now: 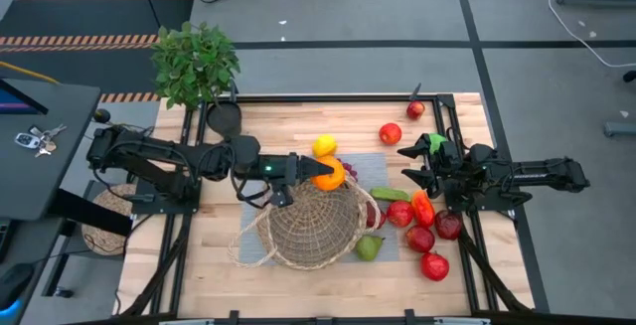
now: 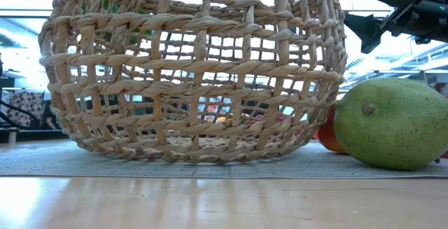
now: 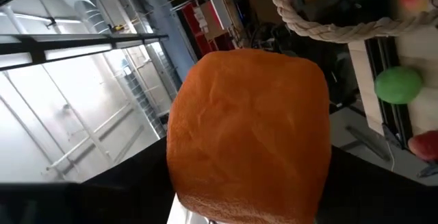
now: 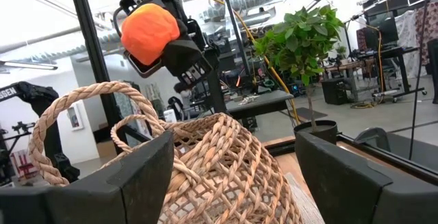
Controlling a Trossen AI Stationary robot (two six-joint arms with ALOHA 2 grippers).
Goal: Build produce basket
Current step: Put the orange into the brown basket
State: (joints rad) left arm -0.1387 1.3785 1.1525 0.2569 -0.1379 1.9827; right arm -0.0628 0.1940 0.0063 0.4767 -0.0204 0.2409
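Left gripper point(image 1: 320, 173): fingers clamped tight on orange point(image 1: 329, 174), held aloft over basket point(image 1: 308, 228) rim at its 12 o'clock edge. In left wrist view, orange point(image 3: 248, 136) filling most of the frame between the dark fingers. In right wrist view, orange point(image 4: 150, 31) lifted clear above the wicker, gripper point(image 4: 161, 42) around it. Left arm stretched level across the table from 9 o'clock, wrist pointing toward 3 o'clock.

Right gripper point(image 1: 409, 162): fingers point(image 4: 134, 172) parted wide, nothing between them. Hanging above the table at 3 o'clock of basket, well apart from it. Right arm reaching in level from 3 o'clock, wrist aimed toward 9 o'clock.

Basket: tan wicker, standing upright on a grey mat point(image 1: 386, 166) at table centre, mouth up, looped handle point(image 1: 245, 243) trailing at 8 o'clock. In low view, basket point(image 2: 189, 68) resting on the mat, pear point(image 2: 390, 122) just beside it.

Produce on table: lemon point(image 1: 324, 145) just beside orange at 12 o'clock; apple point(image 1: 390, 133) at 2 o'clock of basket; pear point(image 1: 369, 248) touching basket at 4 o'clock; red fruit cluster point(image 1: 420, 238) at 4 o'clock.

Plant point(image 1: 196, 62): at table's 11 o'clock corner.
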